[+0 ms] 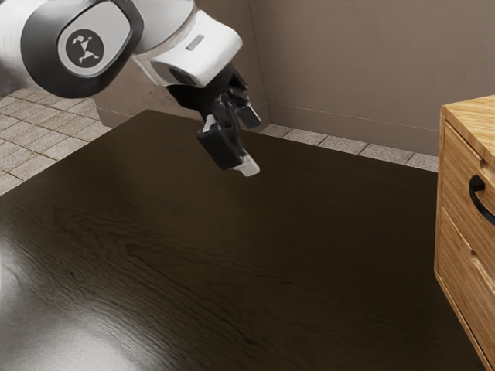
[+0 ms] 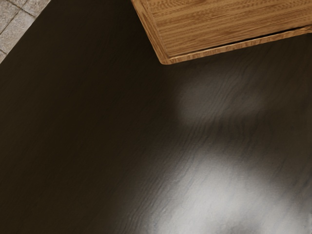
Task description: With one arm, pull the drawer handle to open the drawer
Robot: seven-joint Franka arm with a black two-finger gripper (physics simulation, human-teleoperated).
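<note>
A light wooden drawer cabinet (image 1: 462,255) stands on the dark table at the exterior view's right edge. Its upper drawer front carries a curved black handle (image 1: 479,198), and that front sits flush with the cabinet. My gripper (image 1: 238,153) hangs in the air over the far middle of the table, tilted down toward the right and well to the left of the handle, with nothing in it. In the wrist view, a bottom corner of the cabinet's wooden front (image 2: 219,24) lies ahead of my hand.
The dark wood table (image 1: 232,263) spreads out between my hand and the cabinet, with a bright glare patch at the near left. Beyond the table are a tiled floor (image 1: 46,124) and a beige wall (image 1: 363,54).
</note>
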